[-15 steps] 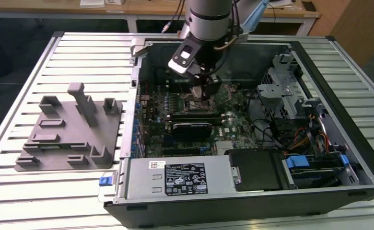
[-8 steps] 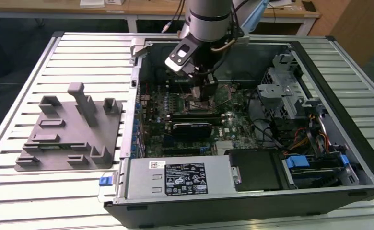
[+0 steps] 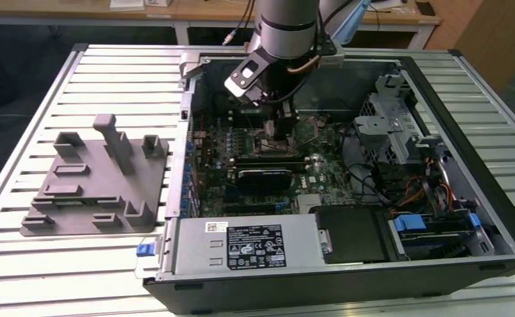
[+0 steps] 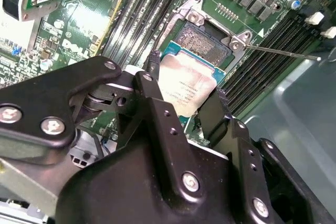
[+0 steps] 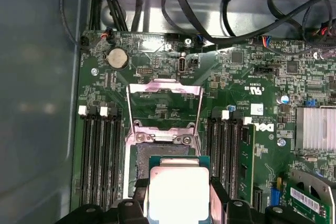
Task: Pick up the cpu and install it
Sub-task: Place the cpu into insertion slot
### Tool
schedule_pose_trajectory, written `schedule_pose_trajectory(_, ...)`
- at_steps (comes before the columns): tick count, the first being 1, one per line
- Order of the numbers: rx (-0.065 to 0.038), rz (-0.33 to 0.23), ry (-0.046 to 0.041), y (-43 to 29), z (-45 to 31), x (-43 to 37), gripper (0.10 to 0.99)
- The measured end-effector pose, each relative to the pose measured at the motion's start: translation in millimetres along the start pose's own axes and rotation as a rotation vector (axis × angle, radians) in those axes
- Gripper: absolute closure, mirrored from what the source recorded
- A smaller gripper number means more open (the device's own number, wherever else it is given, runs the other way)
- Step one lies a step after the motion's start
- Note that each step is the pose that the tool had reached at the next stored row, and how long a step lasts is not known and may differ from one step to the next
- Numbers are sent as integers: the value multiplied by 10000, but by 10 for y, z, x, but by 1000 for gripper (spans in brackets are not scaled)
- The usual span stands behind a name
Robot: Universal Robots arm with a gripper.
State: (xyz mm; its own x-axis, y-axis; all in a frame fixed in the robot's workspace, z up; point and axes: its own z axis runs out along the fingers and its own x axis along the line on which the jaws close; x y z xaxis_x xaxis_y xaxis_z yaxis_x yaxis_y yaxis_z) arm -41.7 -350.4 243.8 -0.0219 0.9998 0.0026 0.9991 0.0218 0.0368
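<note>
Two jaws closed on cpu (silver top up), over the open socket

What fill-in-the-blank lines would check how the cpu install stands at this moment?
1. The tool is shut on the ____.
2. That chip hangs by the open, empty ____ on the motherboard.
3. In the exterior view, the grey fixture block lies on the table to the view's ____ of the computer case.
Missing words: cpu; socket; left.
</note>
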Motion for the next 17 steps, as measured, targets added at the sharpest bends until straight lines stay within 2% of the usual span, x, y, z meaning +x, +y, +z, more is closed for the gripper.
schedule_pose_trajectory(7, -4, 108, -102, -1, 40, 0, 545)
schedule_pose_trajectory(12, -5, 150, -109, -4, 110, 0, 545)
schedule_pose_trajectory(17, -4, 155, -118, -5, 147, 2, 545)
